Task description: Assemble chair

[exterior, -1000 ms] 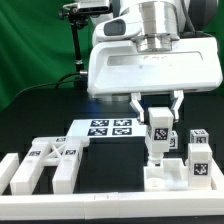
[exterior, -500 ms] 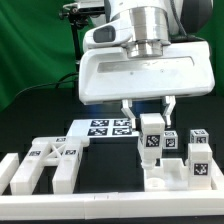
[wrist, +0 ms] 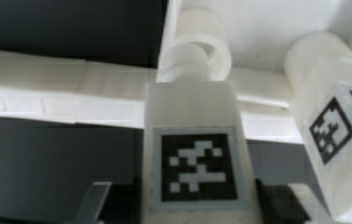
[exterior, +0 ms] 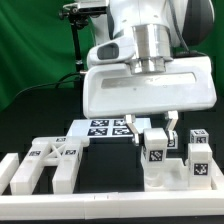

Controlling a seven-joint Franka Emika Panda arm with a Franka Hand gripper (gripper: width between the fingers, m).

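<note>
Seating tagged white plastic block (exterior: 155, 154), pinched in end effector (exterior: 155, 137), wants it plumb over chunky white plastic base (exterior: 165, 180).

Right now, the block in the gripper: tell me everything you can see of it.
The block is chunky white plastic, elongated, with a black-and-white square tag on one face; the wrist view shows a rounded end beyond the tag. It hangs upright, clamped by the gripper, over the white chair assembly at the exterior view's right. Whether its lower end touches that assembly cannot be told.
</note>
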